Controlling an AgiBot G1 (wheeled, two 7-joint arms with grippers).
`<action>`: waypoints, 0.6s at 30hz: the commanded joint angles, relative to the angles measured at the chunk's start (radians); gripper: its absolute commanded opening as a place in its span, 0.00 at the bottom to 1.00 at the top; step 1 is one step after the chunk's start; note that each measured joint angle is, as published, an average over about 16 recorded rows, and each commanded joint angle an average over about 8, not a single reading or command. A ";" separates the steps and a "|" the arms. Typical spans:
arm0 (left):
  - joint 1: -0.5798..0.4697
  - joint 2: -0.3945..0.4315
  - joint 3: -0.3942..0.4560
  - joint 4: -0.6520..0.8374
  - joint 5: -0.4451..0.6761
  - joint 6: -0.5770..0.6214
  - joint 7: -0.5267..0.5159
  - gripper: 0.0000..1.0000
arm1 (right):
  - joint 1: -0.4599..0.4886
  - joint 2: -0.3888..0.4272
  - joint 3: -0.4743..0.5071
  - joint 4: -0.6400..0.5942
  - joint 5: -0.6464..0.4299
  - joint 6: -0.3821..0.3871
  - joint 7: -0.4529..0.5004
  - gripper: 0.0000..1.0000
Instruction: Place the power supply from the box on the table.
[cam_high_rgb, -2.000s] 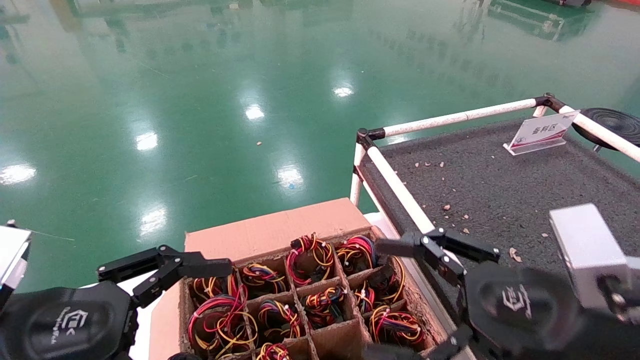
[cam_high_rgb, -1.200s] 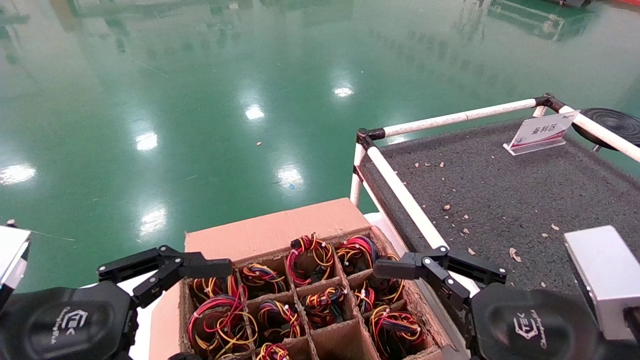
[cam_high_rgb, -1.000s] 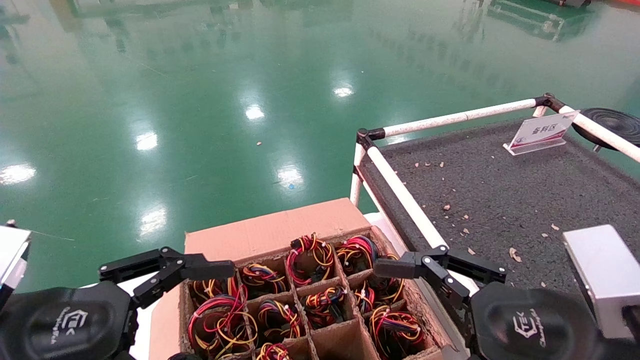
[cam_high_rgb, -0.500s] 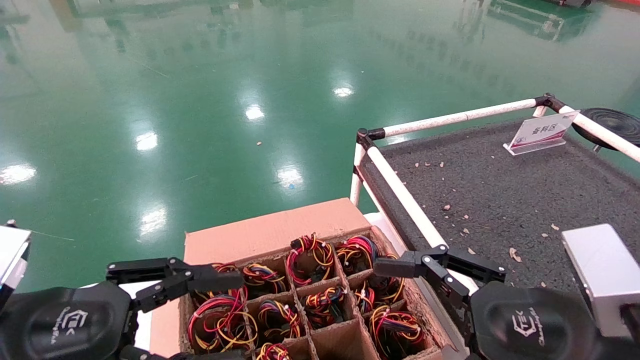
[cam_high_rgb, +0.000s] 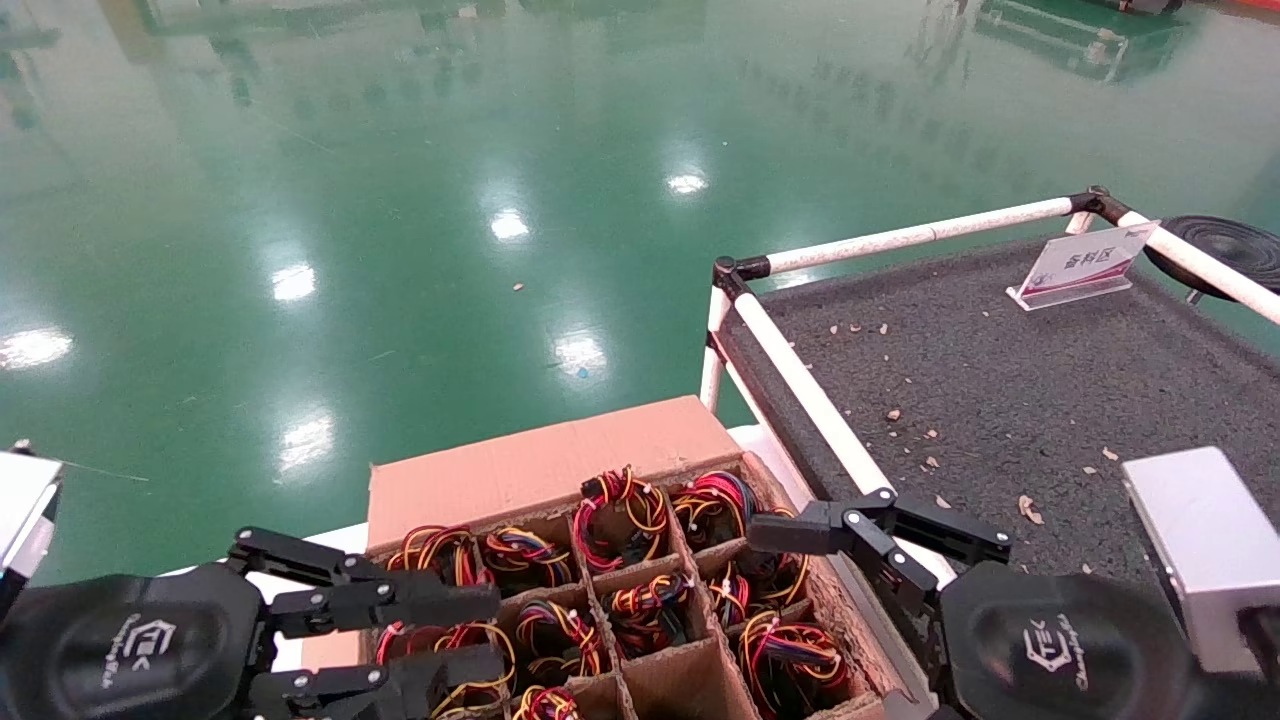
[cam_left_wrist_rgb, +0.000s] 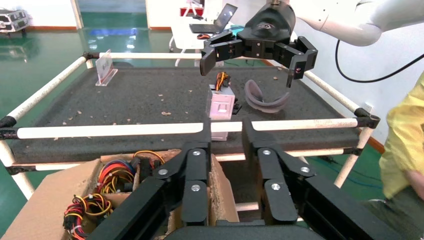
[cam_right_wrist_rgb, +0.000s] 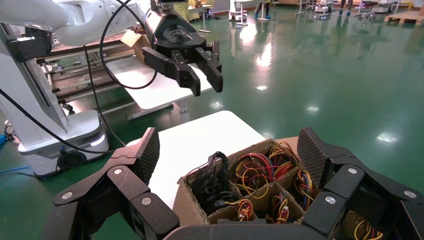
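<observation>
Open carton of wired power supplies beside the speckled table

The box (cam_high_rgb: 560, 470), brown cardboard with a divider grid, sits at 6 o'clock, its plain flap folded outward; each cell but an empty near one holds a power supply (cam_high_rgb: 620, 505) topped with red, yellow and black wires. The table (cam_high_rgb: 1010, 390), dark grey within white rails, lies at 3 o'clock.

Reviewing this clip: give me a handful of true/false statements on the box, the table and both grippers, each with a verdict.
1. Every visible cell of the box holds coiled wires. False: one near cell is empty.
2. The left gripper hangs over the table. False: it is over the box's left cells.
3. The right gripper is open and holds nothing. True.
4. The table holds nothing but cardboard crumbs. False: a power supply, a grey curved part and a sign stand are on it.
5. The left gripper's fingers are clamped on a wire bundle. False: they are apart, nothing between them.
</observation>
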 joint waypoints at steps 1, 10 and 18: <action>0.000 0.000 0.000 0.000 0.000 0.000 0.000 0.00 | 0.000 0.000 0.000 0.000 0.000 0.000 0.000 1.00; 0.000 0.000 0.000 0.000 0.000 0.000 0.000 0.00 | 0.000 0.000 0.000 -0.001 0.000 0.000 0.000 1.00; 0.000 0.000 0.000 0.000 0.000 0.000 0.000 0.00 | 0.000 0.000 0.000 -0.001 0.000 0.000 0.000 1.00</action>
